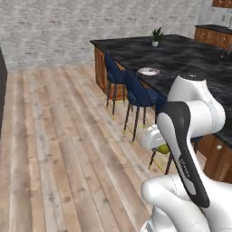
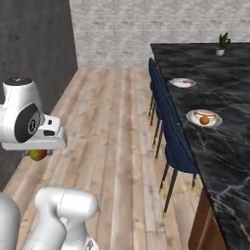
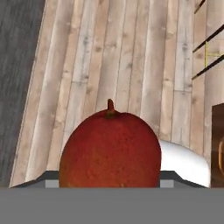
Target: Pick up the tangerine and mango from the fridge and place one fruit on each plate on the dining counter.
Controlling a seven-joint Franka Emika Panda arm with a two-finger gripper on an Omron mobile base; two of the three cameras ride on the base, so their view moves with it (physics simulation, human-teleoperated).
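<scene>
Your gripper [image 2: 39, 151] was closed on the mango [image 3: 109, 151], held low above the wooden floor [image 2: 117, 122], the tangerine [image 2: 205, 119] lay on the nearer plate [image 2: 215, 122] on the black surface [image 2: 224, 146], the farther plate [image 2: 182, 83] beyond it, blue stools [image 2: 176, 141] alongside

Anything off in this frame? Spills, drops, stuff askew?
Nothing stands out. The mango sits in the gripper above the wood floor, the tangerine rests on the nearer plate, and the farther plate sits flat on the dining counter.
</scene>
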